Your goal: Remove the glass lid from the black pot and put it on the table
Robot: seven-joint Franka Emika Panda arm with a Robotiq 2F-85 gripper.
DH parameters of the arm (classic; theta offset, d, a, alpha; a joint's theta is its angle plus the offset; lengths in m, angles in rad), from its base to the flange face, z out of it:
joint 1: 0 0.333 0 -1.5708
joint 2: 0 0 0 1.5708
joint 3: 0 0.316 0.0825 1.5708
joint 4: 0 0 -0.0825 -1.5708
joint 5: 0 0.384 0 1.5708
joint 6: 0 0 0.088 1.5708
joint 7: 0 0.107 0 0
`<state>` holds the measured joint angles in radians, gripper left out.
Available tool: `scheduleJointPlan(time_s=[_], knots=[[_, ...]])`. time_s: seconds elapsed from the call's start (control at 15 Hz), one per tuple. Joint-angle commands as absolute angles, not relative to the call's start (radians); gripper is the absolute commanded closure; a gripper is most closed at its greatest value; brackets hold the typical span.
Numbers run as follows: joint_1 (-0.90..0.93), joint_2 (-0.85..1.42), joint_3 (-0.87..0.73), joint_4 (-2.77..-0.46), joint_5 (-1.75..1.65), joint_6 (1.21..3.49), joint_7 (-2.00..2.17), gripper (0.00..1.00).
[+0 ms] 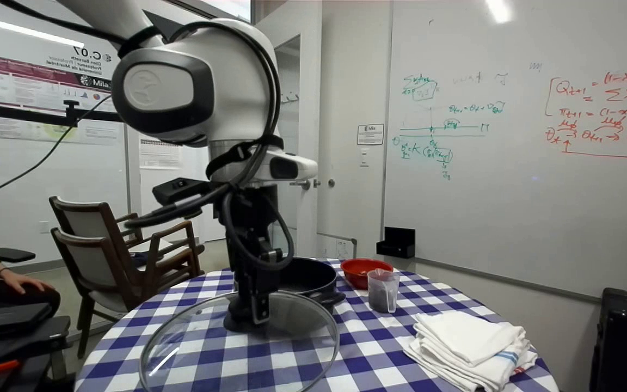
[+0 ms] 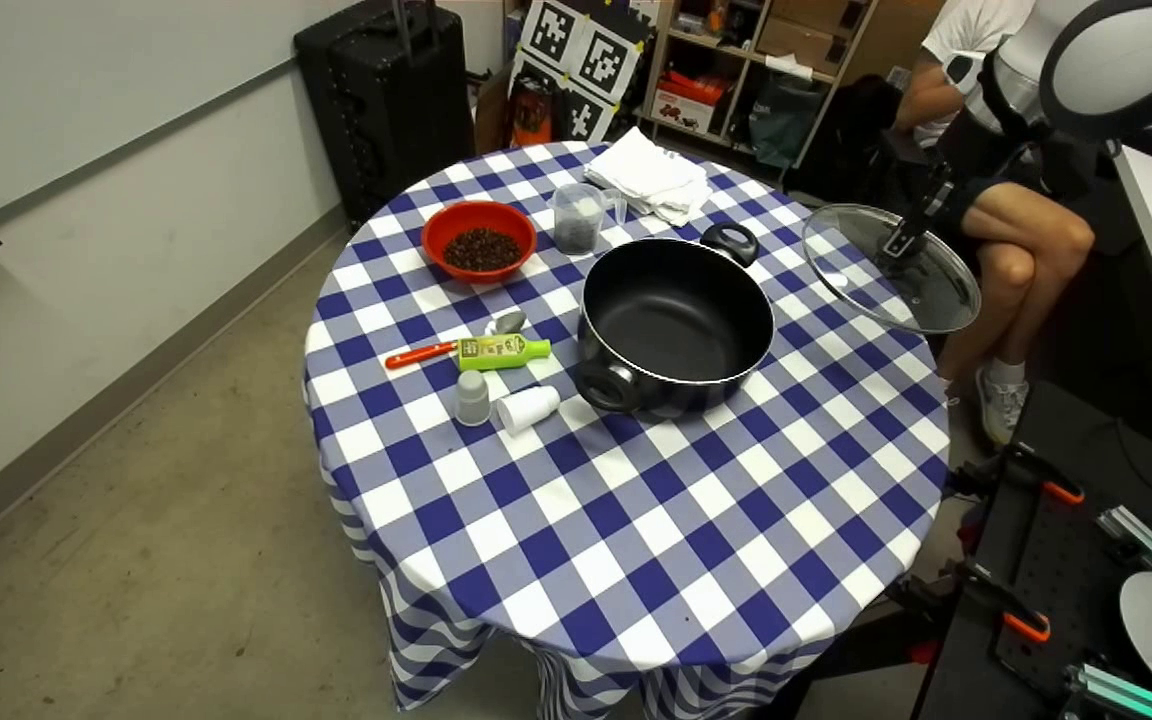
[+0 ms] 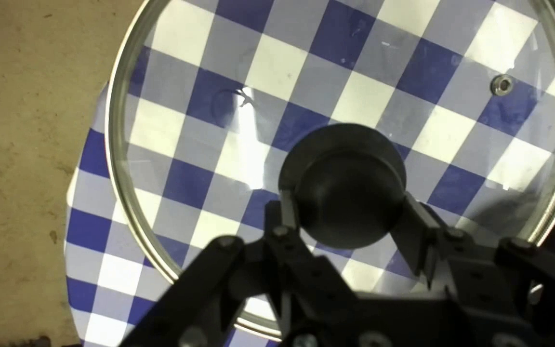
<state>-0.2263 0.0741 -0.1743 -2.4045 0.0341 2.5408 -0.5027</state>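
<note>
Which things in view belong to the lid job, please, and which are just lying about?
Belonging to the job: gripper, glass lid, black pot, table.

Just lying about: red bowl, clear jug, white cloths, green bottle, orange-handled utensil, white container, grey container.

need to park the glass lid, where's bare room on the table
In an exterior view, the table lies bare from the black pot and white container to its right and near edges. Crowded: by the red bowl, measuring jug, white cloths and green bottle.
</note>
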Motion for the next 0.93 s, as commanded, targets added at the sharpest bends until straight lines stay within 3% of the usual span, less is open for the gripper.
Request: scheduleJointPlan(time_s=[0.0,0.87], knots=[[-0.223,0.084,-0.187,-2.454,-0.012,2.661,-0.409,0.75],[-0.181,0.297,-0.171,-2.384,-0.069,2.778,-0.172,0.75]])
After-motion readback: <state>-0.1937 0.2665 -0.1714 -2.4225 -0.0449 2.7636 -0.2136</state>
